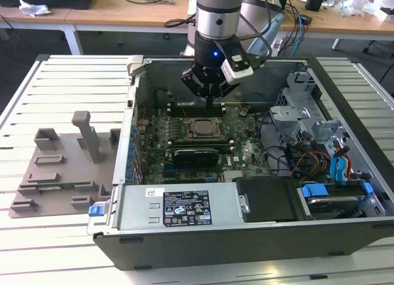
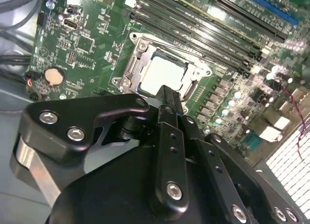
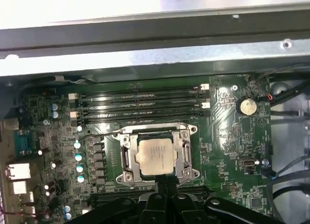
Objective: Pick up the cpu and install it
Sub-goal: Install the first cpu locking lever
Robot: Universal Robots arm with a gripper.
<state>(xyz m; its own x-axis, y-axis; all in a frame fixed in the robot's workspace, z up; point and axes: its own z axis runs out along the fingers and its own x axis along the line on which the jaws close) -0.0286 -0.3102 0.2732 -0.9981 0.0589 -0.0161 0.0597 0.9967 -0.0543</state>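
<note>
Inside the open black computer case [image 1: 246,236], at its near edge in the exterior view, lay the grey metal power supply box [image 1: 178,205] with a white label. Behind it the green motherboard [image 1: 237,152] covered the floor of the case, and a long black rectangular expansion card [image 1: 196,156] stood on it.

Further back sat the square metal-framed socket [image 1: 202,128]. The cpu, a small flat square chip with a silvery-grey top plate [image 3: 155,156] [image 2: 162,74], was lying inside this socket frame, flat and well seated as far as both wrist views showed. The frame was around it on all sides.

The black gripper [image 1: 213,102] hung over the motherboard just behind the socket, near the dark memory slots [image 3: 140,105]. Its fingers [image 2: 169,105] were pressed together and held nothing; the tips were above the board at the edge of the socket and apart from the chip.

On the slatted white bench [image 1: 55,82], toward the exterior view's left of the case, rested a grey plastic fixture plate [image 1: 61,168] with upright posts.
</note>
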